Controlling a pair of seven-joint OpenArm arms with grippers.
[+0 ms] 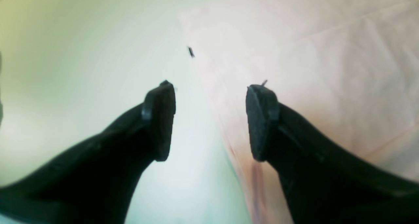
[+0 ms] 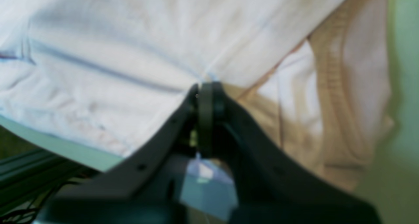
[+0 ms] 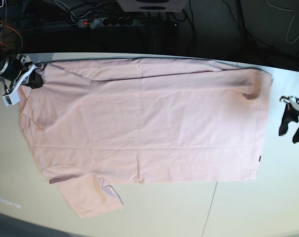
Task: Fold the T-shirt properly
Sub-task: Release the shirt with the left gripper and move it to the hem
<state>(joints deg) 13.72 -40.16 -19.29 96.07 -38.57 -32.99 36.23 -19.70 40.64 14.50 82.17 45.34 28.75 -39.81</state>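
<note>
One pale counter (image 3: 248, 207) carried the T-shirt (image 3: 149, 123), spread flat across it, with dark cables (image 3: 105, 20) behind. The left end effector (image 1: 209, 119) stood released just beside the hem; the right end effector (image 2: 206, 89) was clenched on the shirt's cloth at the far corner.

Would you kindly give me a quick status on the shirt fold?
Left end effector open, off cloth. Right end effector shut on T-shirt. Nothing in the way.
</note>
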